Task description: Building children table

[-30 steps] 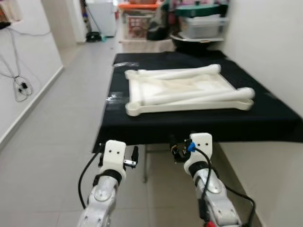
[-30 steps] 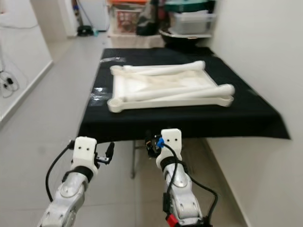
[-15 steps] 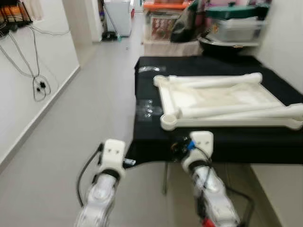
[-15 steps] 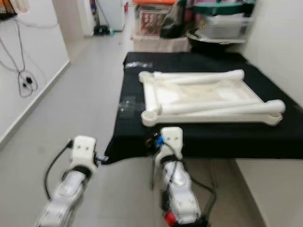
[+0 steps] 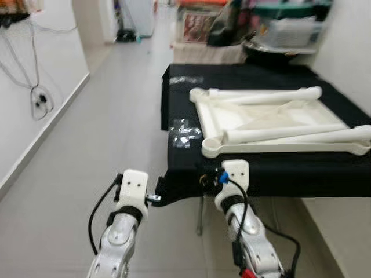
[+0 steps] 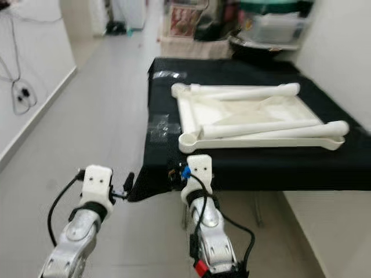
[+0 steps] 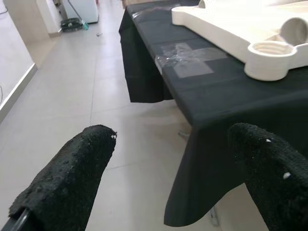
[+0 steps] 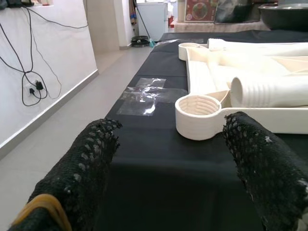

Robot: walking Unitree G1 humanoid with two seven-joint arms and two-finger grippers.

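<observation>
Two tools are held low in front of the table [image 5: 278, 174], both with their black fingers spread apart and nothing between them. The left tool [image 7: 173, 183] is seen out beside the table's near left corner, over the grey tiled floor [image 5: 87, 145], its fingers [image 7: 72, 173] framing the hanging edge of the black cloth [image 7: 211, 159]. The right tool [image 8: 178, 168] is raised level with the table's front edge, and between its fingers [image 8: 260, 163] a round threaded socket at the corner of the tabletop panel [image 8: 198, 115] is seen close ahead, not touched.

On the black cloth the white children's tabletop panel [image 5: 272, 119] is laid flat, underside up, with a raised rim all round and a round socket at each visible corner. Within and across this shallow tray-like panel several long white legs [image 5: 284, 134] are laid; one leg [image 5: 264, 95] is rested along the far rim, others lean diagonally over the near rim toward the right. A patch of clear tape [image 5: 184, 130] is stuck to the cloth just beside the panel's left edge.

Behind the table, a clear lidded storage box [image 5: 284, 35] and a dark round basin [image 5: 272, 53] are stacked on a shelf; their contents cannot be made out. On the white wall to the left, dangling cables [image 5: 35, 92] are seen.
</observation>
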